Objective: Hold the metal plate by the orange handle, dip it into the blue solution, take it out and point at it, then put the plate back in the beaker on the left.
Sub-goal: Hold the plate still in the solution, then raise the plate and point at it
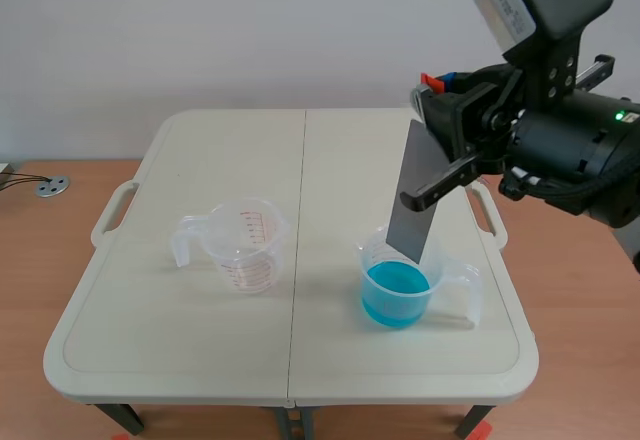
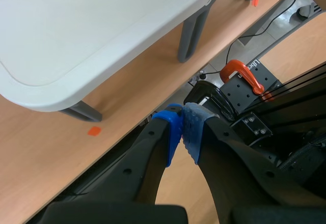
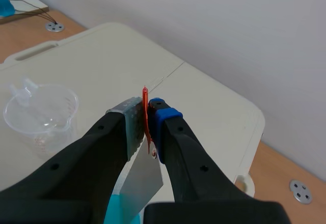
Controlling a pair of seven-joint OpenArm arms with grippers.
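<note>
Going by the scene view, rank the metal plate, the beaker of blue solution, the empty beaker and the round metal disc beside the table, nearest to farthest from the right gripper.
1. metal plate: clamped in the right gripper by its orange handle.
2. beaker of blue solution: just under the plate.
3. empty beaker: well off to the left.
4. metal disc: far left, off the table.

Lab setting, folding table, blue solution
</note>
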